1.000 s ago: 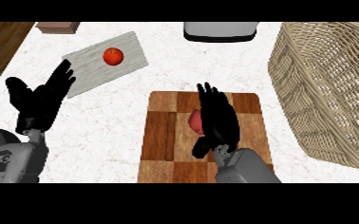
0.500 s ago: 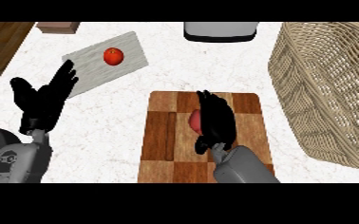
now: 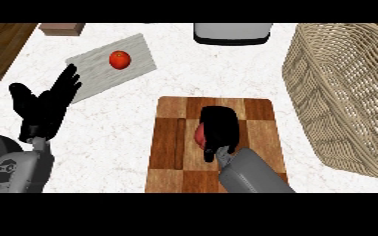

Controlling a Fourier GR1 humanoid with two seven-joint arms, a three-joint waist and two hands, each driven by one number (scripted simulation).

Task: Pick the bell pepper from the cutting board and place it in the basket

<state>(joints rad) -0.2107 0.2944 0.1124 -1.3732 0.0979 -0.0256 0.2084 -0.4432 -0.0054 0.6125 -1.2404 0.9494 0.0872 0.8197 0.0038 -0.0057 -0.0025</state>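
A red bell pepper (image 3: 199, 133) lies on the wooden cutting board (image 3: 176, 130) in the middle of the counter, mostly hidden. My right hand (image 3: 221, 127) sits over it with fingers curled down round it; only the pepper's left side shows. The wicker basket (image 3: 336, 95) stands at the right edge, its rim just right of the board. My left hand (image 3: 48, 105) rests open at the left, fingers up, away from the board.
A grey mat (image 3: 96, 67) at the back left carries a small red tomato (image 3: 119, 59). A grey appliance (image 3: 230, 32) stands at the back centre and a brown block (image 3: 61, 28) at the back left corner. Wooden floor shows past the counter's left edge.
My right hand's fingers have folded down from straight onto the bell pepper, covering most of it. The left hand has hardly moved.
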